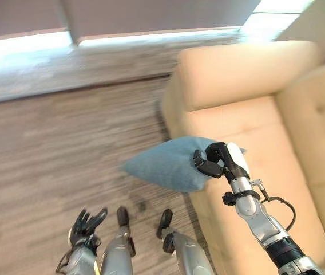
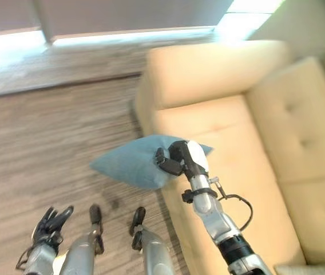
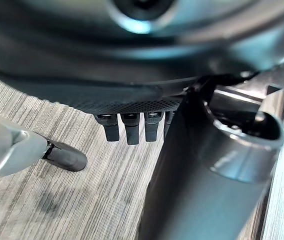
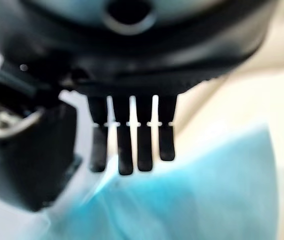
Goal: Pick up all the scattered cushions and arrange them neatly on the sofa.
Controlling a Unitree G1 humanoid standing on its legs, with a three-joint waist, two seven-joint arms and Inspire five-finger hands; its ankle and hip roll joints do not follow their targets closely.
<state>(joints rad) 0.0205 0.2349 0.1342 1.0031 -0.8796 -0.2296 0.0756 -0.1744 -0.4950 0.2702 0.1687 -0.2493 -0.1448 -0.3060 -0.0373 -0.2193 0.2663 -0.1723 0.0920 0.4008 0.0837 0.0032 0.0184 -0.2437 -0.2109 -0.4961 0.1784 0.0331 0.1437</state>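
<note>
Right robot hand (image 1: pixel 217 160) has the blue cushion (image 1: pixel 171 163) pinched by its corner, I think, hanging over the sofa's (image 1: pixel 248 123) near edge. I'd swing it further right over the seat before letting go. Left robot hand (image 1: pixel 85 224) hangs loose, low.

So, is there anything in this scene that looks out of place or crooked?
Yes. The blue cushion is not lying flat on the sofa: the right hand holds it tilted at the seat's front edge, half over the floor. The left hand hangs open, low.
</note>
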